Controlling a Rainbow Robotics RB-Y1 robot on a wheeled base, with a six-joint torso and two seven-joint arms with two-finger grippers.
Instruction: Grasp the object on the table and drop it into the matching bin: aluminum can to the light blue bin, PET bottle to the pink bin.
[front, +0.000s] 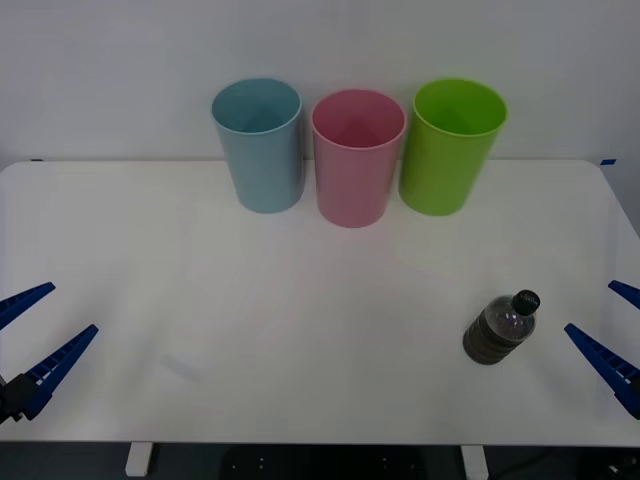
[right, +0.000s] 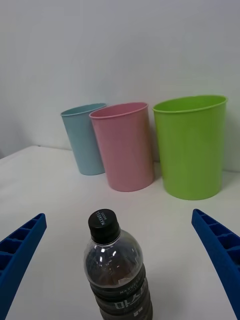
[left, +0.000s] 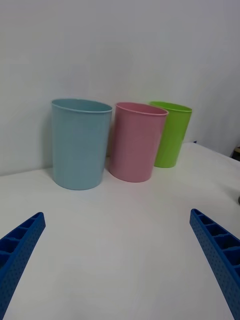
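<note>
Toward the lower right of the front view, the PET bottle (front: 502, 328) stands upright on the table (front: 300, 300), just beside the wide-open right gripper (front: 618, 338). Small, seemingly empty and ribbed-walled, it likely feels light and slippery; grip mid-body below the black cap (right: 103, 225). At lower left, the left gripper (front: 38, 334) rests spread wide.

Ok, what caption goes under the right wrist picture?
Open right pincer lined up on the upright PET bottle, pink bin waiting behind.
</note>
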